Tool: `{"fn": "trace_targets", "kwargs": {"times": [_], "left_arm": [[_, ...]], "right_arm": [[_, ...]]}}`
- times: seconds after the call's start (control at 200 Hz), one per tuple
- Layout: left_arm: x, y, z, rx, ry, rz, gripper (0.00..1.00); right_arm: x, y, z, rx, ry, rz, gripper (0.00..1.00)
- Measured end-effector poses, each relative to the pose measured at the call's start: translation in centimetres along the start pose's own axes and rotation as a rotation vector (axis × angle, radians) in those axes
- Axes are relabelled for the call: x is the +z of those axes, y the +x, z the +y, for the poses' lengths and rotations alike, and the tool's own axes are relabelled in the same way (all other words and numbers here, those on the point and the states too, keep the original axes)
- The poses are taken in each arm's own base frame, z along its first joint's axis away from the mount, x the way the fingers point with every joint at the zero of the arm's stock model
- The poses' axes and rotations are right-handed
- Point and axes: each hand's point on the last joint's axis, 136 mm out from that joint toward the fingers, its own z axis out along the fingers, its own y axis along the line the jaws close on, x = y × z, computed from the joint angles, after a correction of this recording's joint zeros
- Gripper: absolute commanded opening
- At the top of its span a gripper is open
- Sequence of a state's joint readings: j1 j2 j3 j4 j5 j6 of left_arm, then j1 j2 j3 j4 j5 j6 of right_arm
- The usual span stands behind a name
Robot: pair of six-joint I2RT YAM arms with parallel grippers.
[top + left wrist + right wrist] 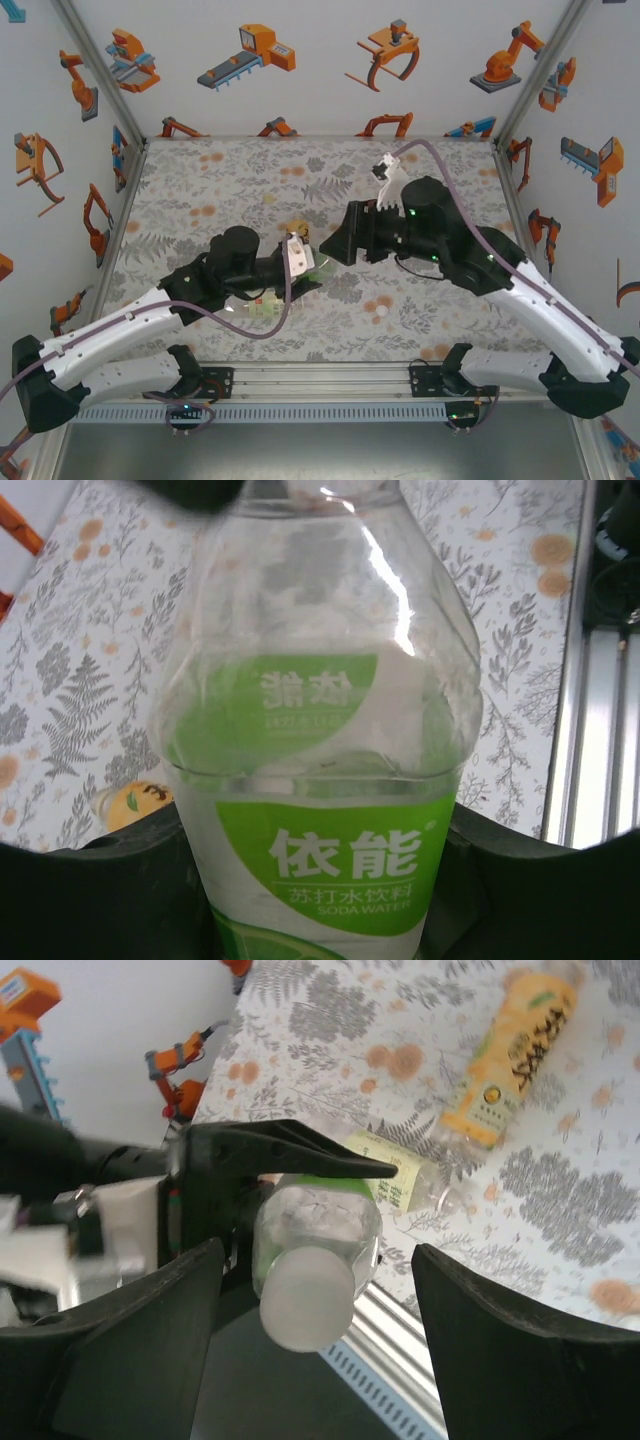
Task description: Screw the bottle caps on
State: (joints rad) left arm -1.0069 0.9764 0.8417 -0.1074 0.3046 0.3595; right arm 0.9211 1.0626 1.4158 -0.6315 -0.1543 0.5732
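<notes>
My left gripper (320,880) is shut on the clear bottle with the green label (320,730), its dark fingers pressing the bottle's two sides. A white bottle cap (305,1295) sits on that bottle's neck, pointing at the right wrist camera. My right gripper (315,1300) is open, one finger on each side of the cap with a gap to both. From above, the two grippers meet at mid-table, left (305,262) and right (335,245). The yellow-orange bottle (510,1055) lies on the cloth. The pale-labelled bottle (400,1175) lies just in front of the held one.
A floral cloth (420,180) covers the table inside white walls printed with orange robots. A metal rail (590,730) runs along the near edge, below the held bottle. The yellow-orange bottle (295,228) lies just beyond the grippers.
</notes>
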Motion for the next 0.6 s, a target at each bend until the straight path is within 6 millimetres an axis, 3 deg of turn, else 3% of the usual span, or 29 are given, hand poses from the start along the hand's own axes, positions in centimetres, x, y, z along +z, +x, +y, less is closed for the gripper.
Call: {"fn": "trace_targets", "kwargs": {"times": [0.155,0.345,0.471,0.601], "left_arm": [[-0.3,-1.0,-1.6,0.005,0.095,-0.048,0.0],[-1.0,-2.3,-3.1,0.003,0.187,-0.08,0.0],[-1.0,-2.5,-2.7,-0.003,0.172,-0.076,0.0],[-0.8,-1.8,-1.6,-0.013,0.101,-0.038,0.0]], "right_arm": [[-3.2,-0.3,3.5,-0.236,-0.17,-0.034,0.65],[-4.9,0.9,5.6,-0.455,-0.299,-0.024,0.57],[-4.6,1.4,5.1,-0.495,-0.281,-0.006,0.6],[-3.2,0.6,3.1,-0.395,-0.155,-0.001,0.59]]}}
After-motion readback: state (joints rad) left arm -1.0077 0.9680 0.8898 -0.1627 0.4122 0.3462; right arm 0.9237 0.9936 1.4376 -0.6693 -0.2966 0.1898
